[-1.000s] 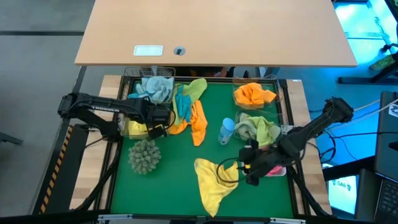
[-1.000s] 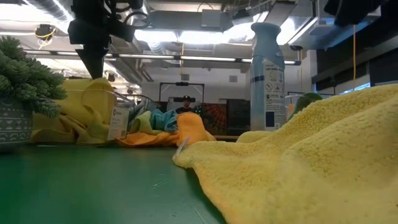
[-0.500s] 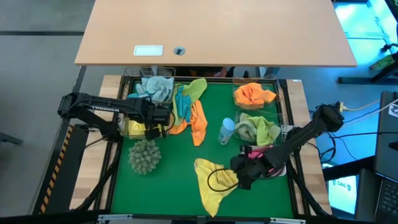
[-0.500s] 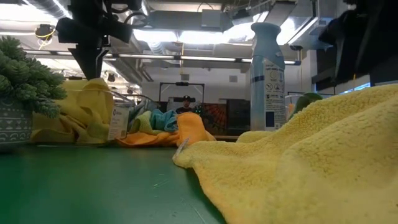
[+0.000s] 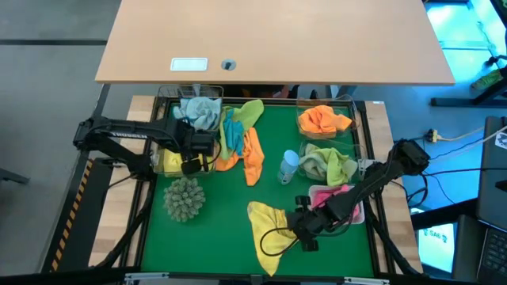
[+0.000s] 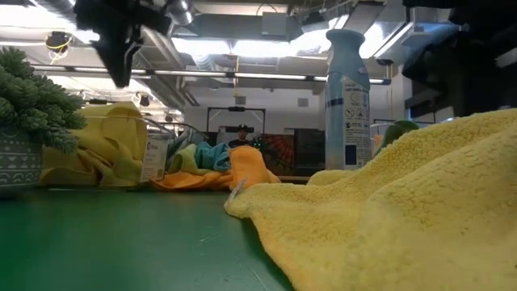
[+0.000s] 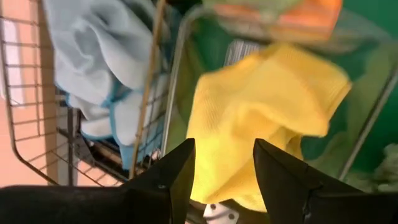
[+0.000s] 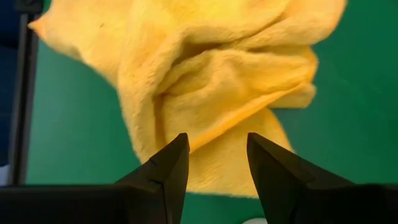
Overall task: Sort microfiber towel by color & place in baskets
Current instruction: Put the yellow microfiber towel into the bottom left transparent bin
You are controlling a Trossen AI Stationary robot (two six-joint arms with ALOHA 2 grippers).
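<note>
A loose yellow towel [image 5: 268, 228] lies crumpled on the green mat near the table's near edge; it fills the low view's foreground [image 6: 404, 210]. My right gripper [image 5: 299, 229] hovers open just above its right part [image 8: 211, 81]. My left gripper [image 5: 190, 155] is open above the basket [image 5: 162, 162] that holds a yellow towel [image 7: 261, 118], next to the basket with light-blue towels [image 7: 99, 62]. A heap of green, blue and orange towels [image 5: 242, 138] lies on the mat at the centre.
Baskets with orange [image 5: 323, 120], green [image 5: 329, 165] and pink [image 5: 342, 196] towels line the right side. A light-blue spray bottle [image 5: 289, 166] stands mid-table, and a spiky grey-green ball [image 5: 184, 198] sits near the left. Bare green mat lies between the ball and the loose yellow towel.
My right gripper has travelled from the pink basket toward the table's left and near edge and now stands over the loose yellow towel. My left gripper has risen a little above the yellow basket. No towel has moved.
</note>
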